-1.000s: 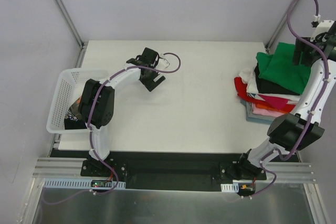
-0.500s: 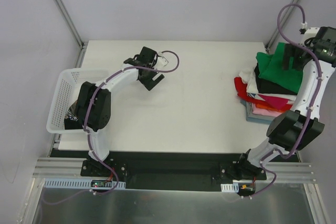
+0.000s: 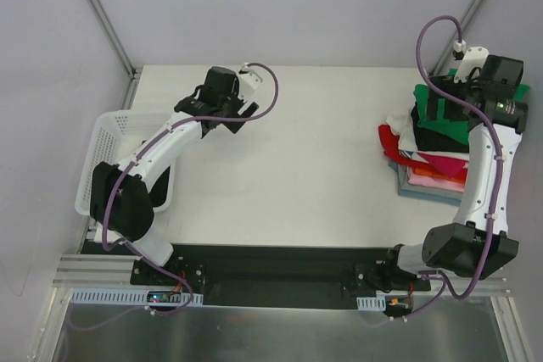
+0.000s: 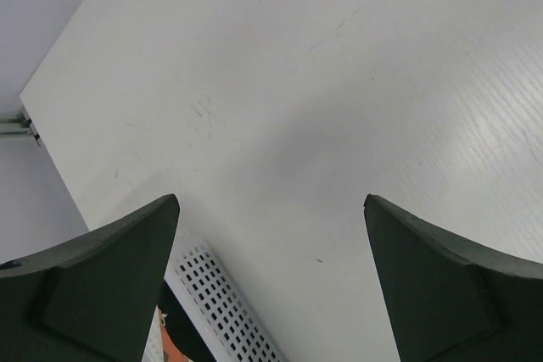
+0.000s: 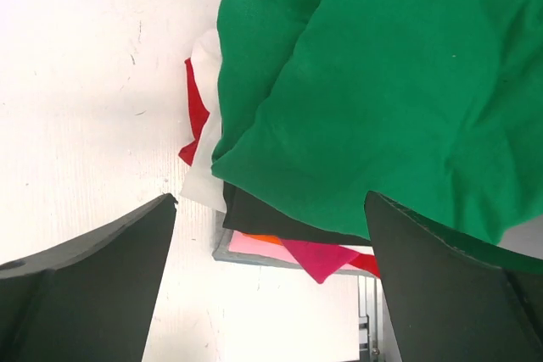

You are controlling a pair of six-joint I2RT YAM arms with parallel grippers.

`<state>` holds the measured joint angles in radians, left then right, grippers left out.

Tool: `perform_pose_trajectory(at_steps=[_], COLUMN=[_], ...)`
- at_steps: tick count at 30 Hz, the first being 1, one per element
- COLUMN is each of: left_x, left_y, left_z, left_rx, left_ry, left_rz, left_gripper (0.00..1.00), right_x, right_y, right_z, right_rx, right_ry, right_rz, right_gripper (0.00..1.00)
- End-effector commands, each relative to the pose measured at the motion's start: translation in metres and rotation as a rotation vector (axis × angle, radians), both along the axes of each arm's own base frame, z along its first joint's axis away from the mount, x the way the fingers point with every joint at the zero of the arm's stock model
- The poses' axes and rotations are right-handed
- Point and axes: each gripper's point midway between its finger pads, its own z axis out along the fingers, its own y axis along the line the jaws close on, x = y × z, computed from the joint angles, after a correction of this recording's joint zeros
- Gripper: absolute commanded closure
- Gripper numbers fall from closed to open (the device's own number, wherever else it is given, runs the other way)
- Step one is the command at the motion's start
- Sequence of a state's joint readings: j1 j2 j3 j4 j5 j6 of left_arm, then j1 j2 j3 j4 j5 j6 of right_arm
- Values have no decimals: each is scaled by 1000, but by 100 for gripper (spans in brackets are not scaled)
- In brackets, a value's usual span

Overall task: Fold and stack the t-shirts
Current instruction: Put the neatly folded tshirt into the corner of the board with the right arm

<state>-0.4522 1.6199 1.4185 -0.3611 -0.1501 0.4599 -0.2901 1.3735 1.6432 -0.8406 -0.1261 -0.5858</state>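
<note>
While both arms hang over a white laminate counter (image 3: 322,184), a sagging stack of folded cotton t-shirts (image 3: 428,167) occupies its right edge. A white plastic mesh basket (image 3: 102,146) sits at the opposite end of the counter from that stack, overhanging the left edge.

Topping the stack is a plain bright green t-shirt (image 5: 407,99), laid in two loose, overlapping folds that spill past the layers beneath. Under it show a black shirt (image 5: 263,222), a white one (image 5: 204,180), a red one (image 5: 195,116), pink ones (image 5: 254,247) and a grey-blue one at the bottom.

Directly above the stack hovers the right end effector (image 5: 271,201), jaws spread wide and gripping nothing. Well apart from the stack, near the basket, the left end effector (image 4: 271,201) is likewise wide open and empty over bare counter. A scrap of black-and-orange cloth (image 4: 170,341) shows inside the basket.

These shirts look light, limp and likely to slide over one another; any tug on the green one would probably drag its neighbours. A pinch at a free hem or folded corner, taking one garment only, looks the safest hold.
</note>
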Motion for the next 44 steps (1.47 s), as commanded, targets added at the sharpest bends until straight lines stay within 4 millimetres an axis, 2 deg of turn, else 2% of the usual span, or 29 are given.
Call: perform_pose_trajectory(at_steps=[1, 5, 7, 8, 9, 12, 15, 17, 21, 24, 30, 34, 44], left_x=[-2, -1, -6, -7, -6, -7, -9, -13, -25, -30, -35, -40, -39], left_y=[9, 32, 38, 40, 50, 63, 75, 81, 79, 83, 93, 93, 92], left_z=[5, 13, 20, 23, 25, 36, 42, 46, 53, 57, 49, 40, 43], left_rx=[8, -24, -95, -145, -173, -203, -190, -202, -231, -231, -202, -205, -210], left_ry=[-80, -121, -127, -124, -124, -150, -181, -190, -203, -218, -216, -198, -204], left_rz=[24, 88, 99, 124, 153, 204, 261, 288, 273, 283, 323, 325, 321], left_gripper=[9, 9, 9, 9, 9, 8, 1, 1, 1, 1, 1, 1, 0], right_x=[9, 7, 6, 5, 5, 3, 0, -5, -11, -11, -12, -14, -19], right_y=[8, 22, 44, 48, 67, 94, 102, 116, 139, 143, 151, 154, 165], right_z=[-11, 5, 7, 2, 2, -13, -26, -36, -55, -63, -55, -54, -49], right_rx=[60, 43, 21, 5, -6, 22, 50, 70, 79, 65, 73, 61, 43], right_ry=[-3, -48, -44, -28, -35, -27, -3, 43, 128, 169, 133, 132, 132], right_rz=[1, 36, 91, 97, 144, 196, 222, 261, 322, 304, 331, 347, 397], right_gripper=[3, 3, 3, 3, 3, 3, 3, 4, 3, 3, 3, 3, 4])
